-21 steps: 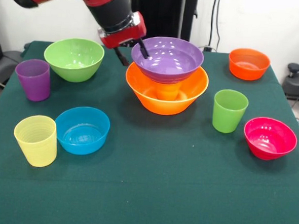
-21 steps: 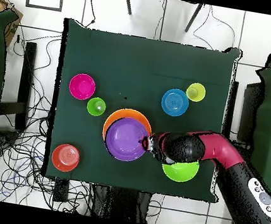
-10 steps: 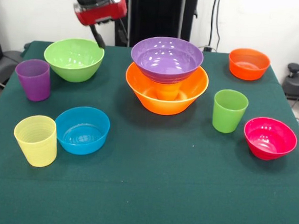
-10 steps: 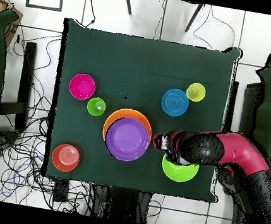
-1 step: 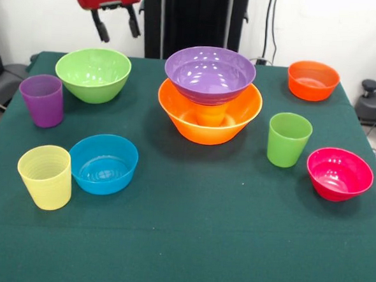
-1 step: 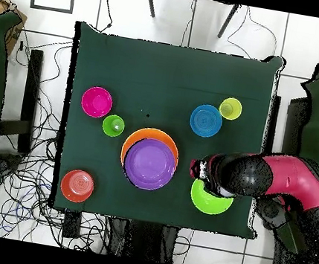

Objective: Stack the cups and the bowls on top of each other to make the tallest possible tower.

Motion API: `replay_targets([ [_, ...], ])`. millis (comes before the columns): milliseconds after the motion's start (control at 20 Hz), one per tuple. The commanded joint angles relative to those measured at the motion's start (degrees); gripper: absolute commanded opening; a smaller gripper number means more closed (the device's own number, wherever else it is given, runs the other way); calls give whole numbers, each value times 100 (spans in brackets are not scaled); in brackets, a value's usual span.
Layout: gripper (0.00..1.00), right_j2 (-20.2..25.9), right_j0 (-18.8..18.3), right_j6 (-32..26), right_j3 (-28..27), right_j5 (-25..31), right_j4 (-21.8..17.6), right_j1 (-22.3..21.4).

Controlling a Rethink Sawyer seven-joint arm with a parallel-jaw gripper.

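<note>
Tower point(image 5: 210, 94) apart from raised, open pincer point(image 5: 115, 21).

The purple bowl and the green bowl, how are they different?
The purple bowl sits up high, resting on the orange cup inside the big orange-yellow bowl; the light green bowl stands alone on the table. The open gripper hangs above the green bowl, not above the purple one. The purple bowl looks wider and shallower, the green one deeper. Both are round, shiny, upright and empty.

Lab: loose floor cables point(image 6: 27, 176)
</note>
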Motion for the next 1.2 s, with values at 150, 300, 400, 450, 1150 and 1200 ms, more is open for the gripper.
replay_targets([
  [150, 100, -633, 280, -1582, -492, 75, -854, 620],
  [300, 100, -542, 176, -1293, -192, -84, -815, 347],
  [400, 100, -421, 79, -994, 194, -355, -767, 128],
  [450, 100, -358, 31, -846, 396, -489, -735, 21],
  [1150, 100, -314, -17, -617, 907, -1163, -726, -228],
  [1200, 100, -327, -22, -703, 783, -1123, -688, -162],
])
